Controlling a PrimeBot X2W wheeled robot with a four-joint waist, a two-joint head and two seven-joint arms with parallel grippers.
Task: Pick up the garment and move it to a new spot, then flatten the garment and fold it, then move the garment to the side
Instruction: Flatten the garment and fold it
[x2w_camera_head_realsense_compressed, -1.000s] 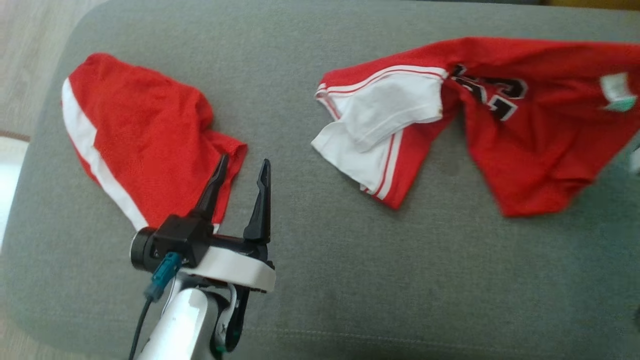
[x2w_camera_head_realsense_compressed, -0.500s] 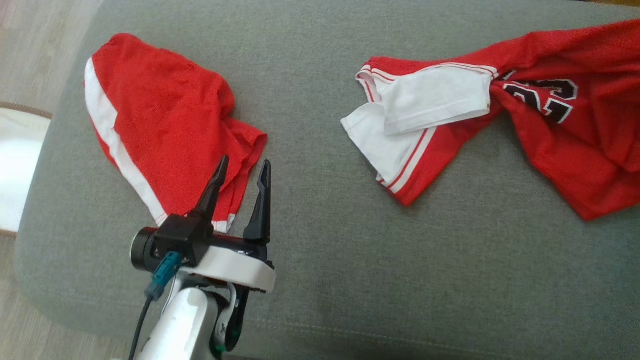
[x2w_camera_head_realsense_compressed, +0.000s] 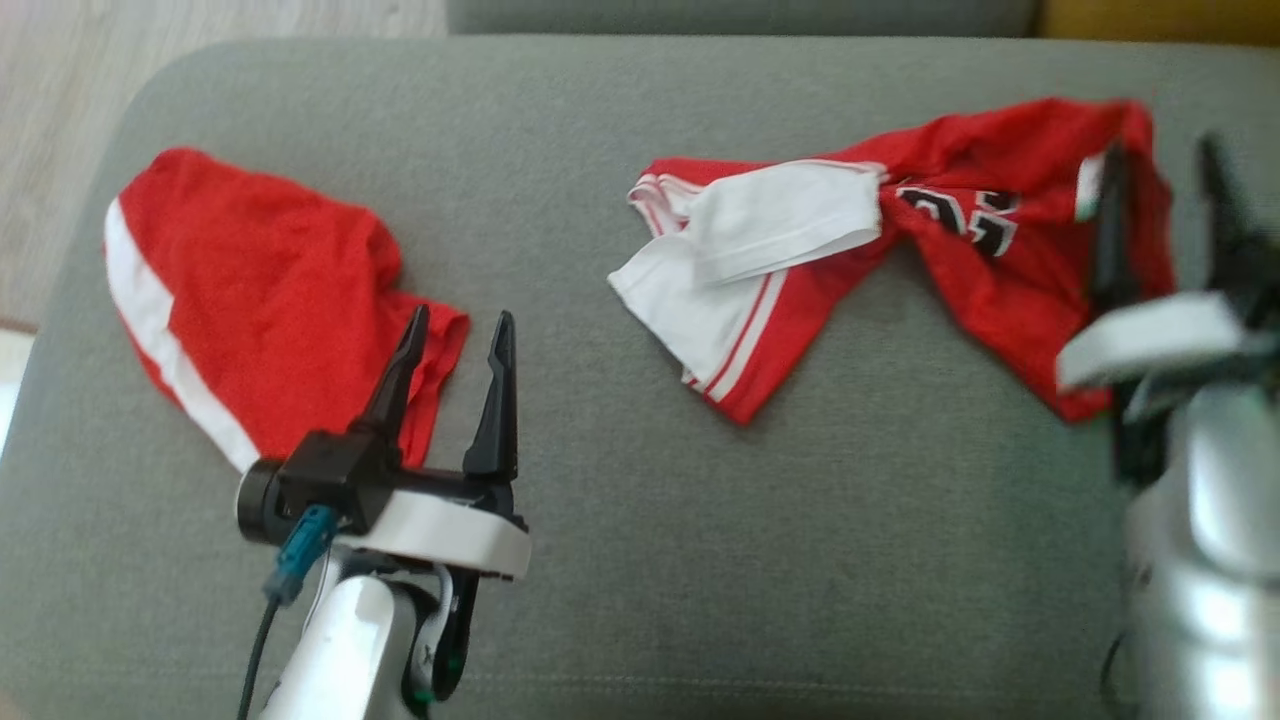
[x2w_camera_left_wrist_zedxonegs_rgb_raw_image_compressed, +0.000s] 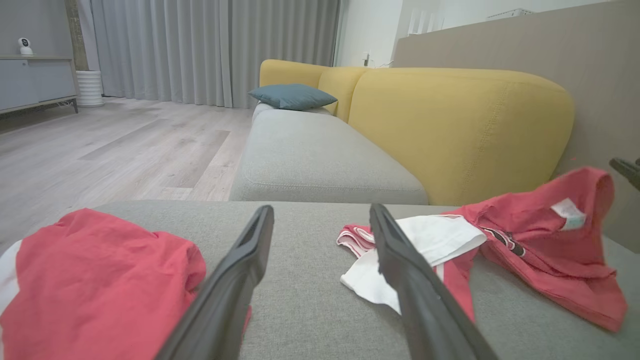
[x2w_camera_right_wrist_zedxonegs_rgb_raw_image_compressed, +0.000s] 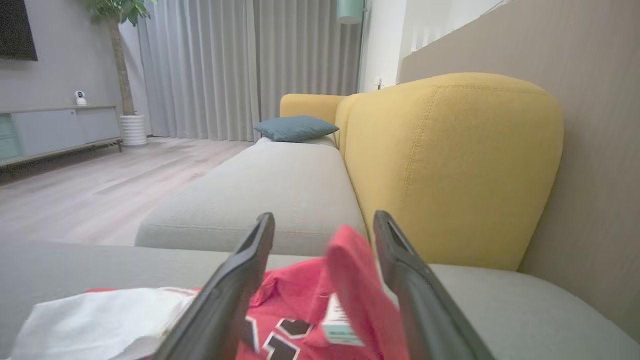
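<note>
On the red jersey (x2w_camera_head_realsense_compressed: 1000, 300) I see black, white-edged numerals (x2w_camera_head_realsense_compressed: 965, 220), but they are creased and blurred, so I cannot tell which digits they are. A white tag (x2w_camera_right_wrist_zedxonegs_rgb_raw_image_compressed: 340, 322) with a greenish edge sits on the jersey. Its print is too small for me to read.

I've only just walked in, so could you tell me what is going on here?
A two-armed robot is working on a red jersey lying crumpled on the grey sofa seat. Its right gripper is open, fingers straddling a raised fold by the label, gripping nothing. Its left gripper hovers open beside red shorts.
</note>
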